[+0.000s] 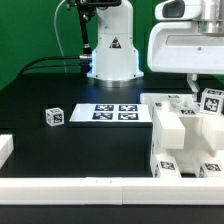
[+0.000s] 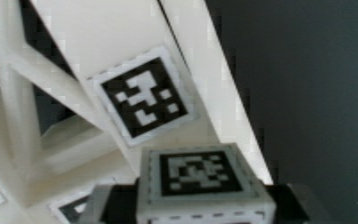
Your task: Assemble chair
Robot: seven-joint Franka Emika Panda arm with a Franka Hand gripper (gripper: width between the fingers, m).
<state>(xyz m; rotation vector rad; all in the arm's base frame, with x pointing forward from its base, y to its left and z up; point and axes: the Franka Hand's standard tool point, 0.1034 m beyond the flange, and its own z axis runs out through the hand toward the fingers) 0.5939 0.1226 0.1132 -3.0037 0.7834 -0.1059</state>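
Observation:
In the wrist view a small white block (image 2: 201, 178) with a black-and-white tag on its face sits between my dark fingers (image 2: 121, 203). My gripper (image 2: 202, 206) is still closing on it. Behind it run long white chair parts, one carrying a larger tag (image 2: 147, 96). In the exterior view my gripper (image 1: 194, 88) hangs low over the blocky white chair structure (image 1: 183, 137) at the exterior view's right. Another small tagged block (image 1: 54, 116) lies alone on the black table toward the exterior view's left.
The marker board (image 1: 117, 112) lies flat in the middle, in front of the robot base (image 1: 110, 55). A low white rim (image 1: 70, 186) runs along the table's front, and a short piece of it (image 1: 5, 148) shows at the exterior view's left.

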